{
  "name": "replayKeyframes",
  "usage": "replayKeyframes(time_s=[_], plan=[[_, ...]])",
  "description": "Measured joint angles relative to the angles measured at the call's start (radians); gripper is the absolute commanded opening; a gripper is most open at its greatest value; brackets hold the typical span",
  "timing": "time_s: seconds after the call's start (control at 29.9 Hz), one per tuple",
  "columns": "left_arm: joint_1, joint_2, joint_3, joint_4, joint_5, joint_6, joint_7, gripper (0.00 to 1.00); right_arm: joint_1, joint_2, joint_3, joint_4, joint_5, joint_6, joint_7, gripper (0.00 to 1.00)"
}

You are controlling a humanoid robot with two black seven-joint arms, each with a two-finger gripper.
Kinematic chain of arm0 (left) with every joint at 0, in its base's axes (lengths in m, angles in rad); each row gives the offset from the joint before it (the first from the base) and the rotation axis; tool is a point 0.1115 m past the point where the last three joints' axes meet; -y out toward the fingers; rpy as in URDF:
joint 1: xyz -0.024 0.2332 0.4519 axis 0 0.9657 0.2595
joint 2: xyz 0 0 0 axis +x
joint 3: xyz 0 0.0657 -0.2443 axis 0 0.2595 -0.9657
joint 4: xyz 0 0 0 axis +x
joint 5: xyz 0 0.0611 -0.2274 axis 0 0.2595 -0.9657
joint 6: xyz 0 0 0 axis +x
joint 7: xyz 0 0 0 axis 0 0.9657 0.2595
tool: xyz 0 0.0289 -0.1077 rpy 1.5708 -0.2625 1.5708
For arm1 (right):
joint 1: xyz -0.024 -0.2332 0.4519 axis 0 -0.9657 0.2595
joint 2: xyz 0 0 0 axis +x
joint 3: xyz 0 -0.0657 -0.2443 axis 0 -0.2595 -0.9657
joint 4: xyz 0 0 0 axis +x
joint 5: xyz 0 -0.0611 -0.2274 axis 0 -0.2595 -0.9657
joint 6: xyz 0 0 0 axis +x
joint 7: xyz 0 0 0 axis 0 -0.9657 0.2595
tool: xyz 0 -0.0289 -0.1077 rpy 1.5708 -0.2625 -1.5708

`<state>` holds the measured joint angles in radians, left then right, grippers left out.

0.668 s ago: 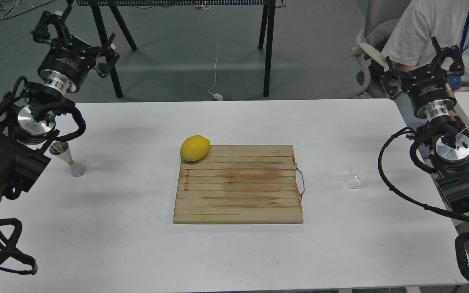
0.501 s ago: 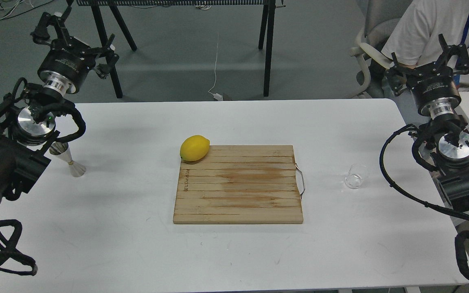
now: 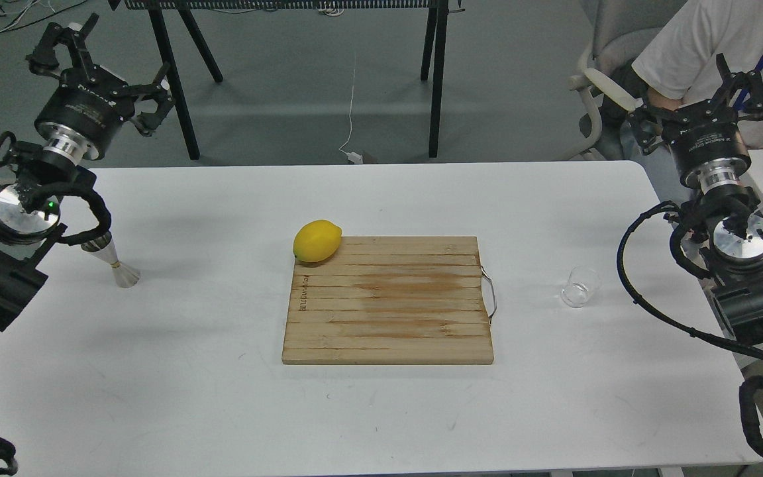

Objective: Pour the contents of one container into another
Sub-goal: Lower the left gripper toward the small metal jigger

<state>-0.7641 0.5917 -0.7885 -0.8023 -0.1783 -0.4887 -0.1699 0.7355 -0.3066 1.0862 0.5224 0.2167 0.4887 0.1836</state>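
Observation:
The clear glass cup (image 3: 580, 287) stands upright on the white table (image 3: 222, 371), right of the cutting board. At the table's left side stands the shiny steel jigger (image 3: 115, 260), its top partly hidden by my left arm's cable. My left gripper (image 3: 93, 63) is raised beyond the table's far left edge, fingers spread open and empty, well above and behind the jigger. Past the far right corner my right gripper (image 3: 698, 93) is also raised, open and empty, far behind the cup.
A wooden cutting board (image 3: 388, 301) with a metal handle lies mid-table, and a yellow lemon (image 3: 316, 240) rests at its far left corner. A person in a white shirt (image 3: 706, 40) sits behind the right gripper. Black table legs (image 3: 438, 79) stand beyond the far edge.

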Motion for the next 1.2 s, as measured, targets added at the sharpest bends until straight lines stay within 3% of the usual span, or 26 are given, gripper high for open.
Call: replayKeyframes(time_s=[0.23, 0.37, 0.5, 0.67, 0.77, 0.94, 1.2], plan=[[0.091, 0.189, 0.000, -0.320, 0.197, 0.003, -0.016, 1.00, -0.022, 0.000, -0.010, -0.001, -0.001, 0.000, 0.001, 1.00], [0.150, 0.287, 0.000, -0.550, 0.364, 0.118, -0.024, 1.00, -0.025, 0.001, -0.032, -0.001, -0.003, 0.000, 0.001, 1.00], [0.210, 0.339, 0.000, -0.655, 0.574, 0.209, -0.043, 0.99, -0.028, 0.001, -0.040, -0.002, -0.003, 0.000, 0.001, 1.00], [0.293, 0.366, 0.000, -0.676, 0.862, 0.346, -0.090, 0.95, -0.029, 0.001, -0.040, -0.002, -0.003, 0.000, 0.001, 1.00], [0.361, 0.368, 0.005, -0.687, 1.045, 0.463, -0.097, 0.95, -0.028, 0.001, -0.039, -0.002, -0.002, 0.000, 0.001, 1.00], [0.474, 0.366, 0.050, -0.693, 1.366, 0.584, -0.098, 0.95, -0.019, 0.000, -0.037, -0.002, -0.002, 0.000, 0.001, 1.00], [0.566, 0.331, 0.166, -0.525, 1.798, 0.804, -0.096, 0.94, -0.016, 0.000, -0.038, -0.001, -0.003, 0.000, 0.001, 1.00]])
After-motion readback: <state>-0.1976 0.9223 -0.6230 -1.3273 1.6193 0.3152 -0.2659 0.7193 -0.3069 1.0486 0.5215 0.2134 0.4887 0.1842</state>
